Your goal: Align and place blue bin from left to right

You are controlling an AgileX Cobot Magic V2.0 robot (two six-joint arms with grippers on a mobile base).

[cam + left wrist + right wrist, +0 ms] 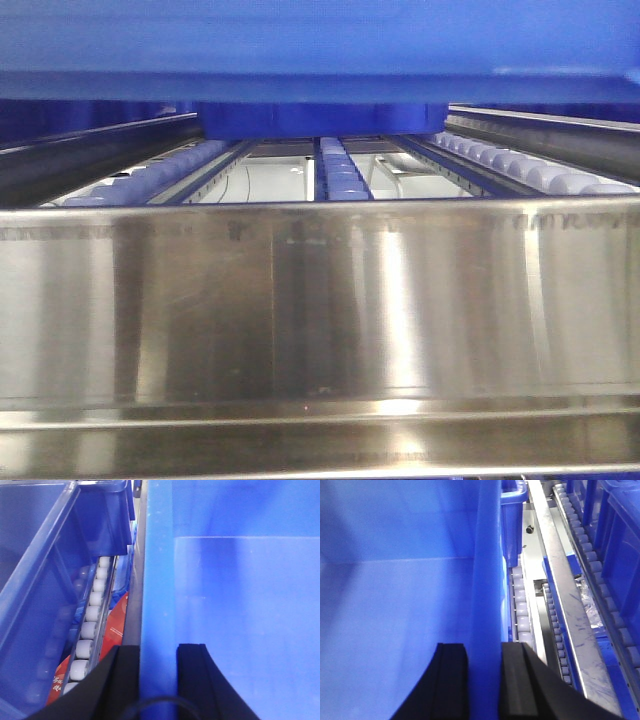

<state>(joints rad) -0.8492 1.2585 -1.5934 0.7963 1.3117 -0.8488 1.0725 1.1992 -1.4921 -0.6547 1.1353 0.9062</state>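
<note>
The blue bin fills the top of the front view, its underside held above the roller lanes. In the left wrist view my left gripper is shut on the bin's left wall, with one black finger outside and the other inside. My right gripper is shut on the bin's right wall in the same way, one finger outside. The bin's inside looks bare in both wrist views.
A steel front rail crosses the rack below the bin, with roller lanes running back behind it. A darker blue crate stands close on the left, past white rollers and red packaging. To the right are a steel divider and more blue crates.
</note>
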